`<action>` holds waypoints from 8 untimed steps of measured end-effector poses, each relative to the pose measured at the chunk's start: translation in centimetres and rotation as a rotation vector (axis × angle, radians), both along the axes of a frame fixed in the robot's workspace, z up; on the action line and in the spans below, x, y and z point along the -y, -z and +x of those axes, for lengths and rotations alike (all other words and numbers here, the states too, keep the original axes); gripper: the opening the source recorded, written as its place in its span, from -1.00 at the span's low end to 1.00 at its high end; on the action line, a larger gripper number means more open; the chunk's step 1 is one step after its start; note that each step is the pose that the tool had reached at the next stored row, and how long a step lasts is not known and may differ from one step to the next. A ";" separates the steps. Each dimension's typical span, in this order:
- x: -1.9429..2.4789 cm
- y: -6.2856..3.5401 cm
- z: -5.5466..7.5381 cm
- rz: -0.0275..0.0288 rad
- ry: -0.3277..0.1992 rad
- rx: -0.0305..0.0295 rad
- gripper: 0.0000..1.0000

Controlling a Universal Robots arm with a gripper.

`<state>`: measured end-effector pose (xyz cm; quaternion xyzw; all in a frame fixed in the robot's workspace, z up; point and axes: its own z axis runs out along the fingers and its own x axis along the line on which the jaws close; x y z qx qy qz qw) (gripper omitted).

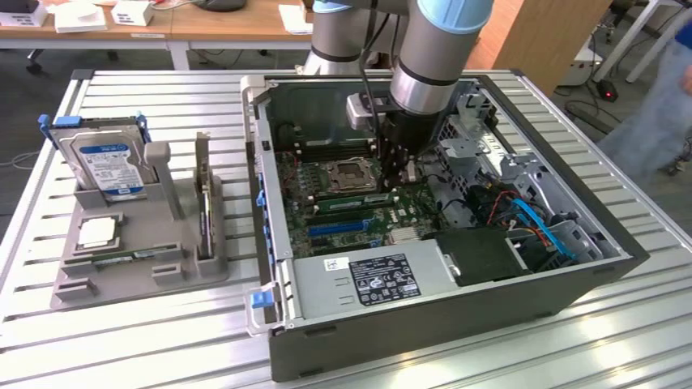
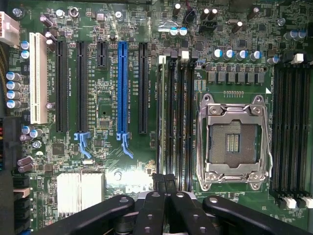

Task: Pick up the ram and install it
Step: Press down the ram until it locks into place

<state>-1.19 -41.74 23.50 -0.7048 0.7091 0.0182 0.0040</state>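
Inside the open computer case [image 1: 605,243], the gripper [image 1: 403,177] is shown lowered over the motherboard [image 2: 107,105], its fingers clenched together with nothing visibly clamped between them. The ram [image 1: 348,200] is judged to be the green stick standing on edge in the slot bank just beside the empty processor socket [image 2: 234,142]; in the wrist view it appears edge-on as the pale strip [image 2: 161,117] in the outermost slot of that bank, and the closed fingertips [image 2: 157,180] are placed at one end of it. Whether contact is made cannot be told. The installing step is therefore taken to be in hand, the pick-up being done. Full seating calls for pressure straight down along the slot, with the stick kept square and the end latches brought home. A hard drive [image 1: 108,166] is left in the grey holder [image 1: 65,292] on the exterior view's left.
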 end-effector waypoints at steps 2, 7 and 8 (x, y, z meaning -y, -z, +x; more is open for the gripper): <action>0.00 0.03 0.0 0.0002 0.000 0.0000 -0.81; 0.00 0.37 0.0 0.0002 0.000 0.0000 -0.81; 0.00 0.43 0.0 0.0002 0.000 0.0000 -0.81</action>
